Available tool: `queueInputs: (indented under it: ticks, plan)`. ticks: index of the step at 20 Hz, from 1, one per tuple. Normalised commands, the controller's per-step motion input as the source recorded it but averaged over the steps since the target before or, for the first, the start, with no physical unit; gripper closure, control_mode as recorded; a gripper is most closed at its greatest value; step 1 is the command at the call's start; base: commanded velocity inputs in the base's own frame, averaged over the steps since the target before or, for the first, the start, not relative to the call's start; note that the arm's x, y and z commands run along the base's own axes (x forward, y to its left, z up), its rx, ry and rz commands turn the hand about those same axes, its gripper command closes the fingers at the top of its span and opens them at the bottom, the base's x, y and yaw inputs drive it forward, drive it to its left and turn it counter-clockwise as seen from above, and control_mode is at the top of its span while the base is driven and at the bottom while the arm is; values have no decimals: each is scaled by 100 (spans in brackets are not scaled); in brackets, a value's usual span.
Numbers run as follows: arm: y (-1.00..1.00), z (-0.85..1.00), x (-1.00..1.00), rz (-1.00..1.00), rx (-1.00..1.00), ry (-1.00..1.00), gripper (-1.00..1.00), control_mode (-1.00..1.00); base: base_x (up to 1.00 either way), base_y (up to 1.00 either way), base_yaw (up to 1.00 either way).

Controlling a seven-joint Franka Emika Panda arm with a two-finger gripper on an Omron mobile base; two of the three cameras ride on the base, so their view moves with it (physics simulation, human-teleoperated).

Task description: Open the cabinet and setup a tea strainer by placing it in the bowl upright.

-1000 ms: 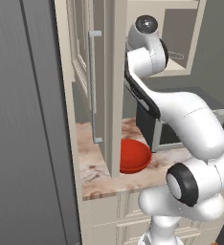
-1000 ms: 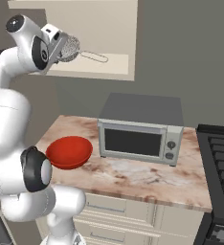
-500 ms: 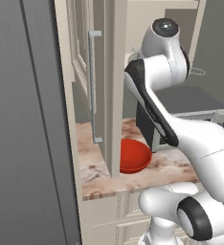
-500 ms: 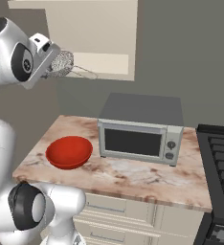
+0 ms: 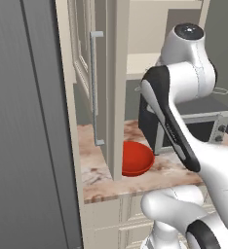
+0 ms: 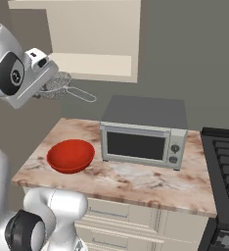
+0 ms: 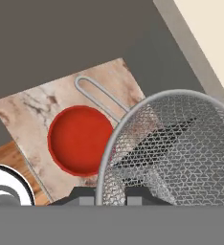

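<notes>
Overhead, end effector [image 6: 47,84] clamped on tea strainer [image 6: 58,84]; bowl [image 6: 70,156] below, microwave [image 6: 143,131] beside it.

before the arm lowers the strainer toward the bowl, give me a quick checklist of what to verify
1. Cabinet door open: ok, it stands swung out over the counter.
2. Tea strainer in the pincer: ok, held up in the air near the cabinet shelf, wire handle pointing away.
3. Grip firm: cannot tell, the mesh hides the fingertips.
4. Bowl empty and upright: ok, red bowl sits open side up on the counter.
5. Strainer over the bowl: not ok, in the hand view the bowl lies off to one side of the mesh.
6. Microwave clear of the path: ok, it stands beside the bowl, apart.
</notes>
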Motion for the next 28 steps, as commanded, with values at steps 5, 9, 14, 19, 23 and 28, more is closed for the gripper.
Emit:
queueInputs:
  ticks: [5,9,14,19,23,28]
  plan:
    - [-16,-58,-19,0,0,9,100,-100,0,0,0]
    - [-10,-53,0,0,0,3,100,-100,0,0,0]
    - [11,-29,1,0,0,2,100,-100,0,0,0]
    - [22,-36,0,0,3,3,100,-100,0,0,0]
    - [8,-51,11,0,1,0,100,-100,0,0,0]
    - [5,-65,12,0,0,9,100,-100,0,0,0]
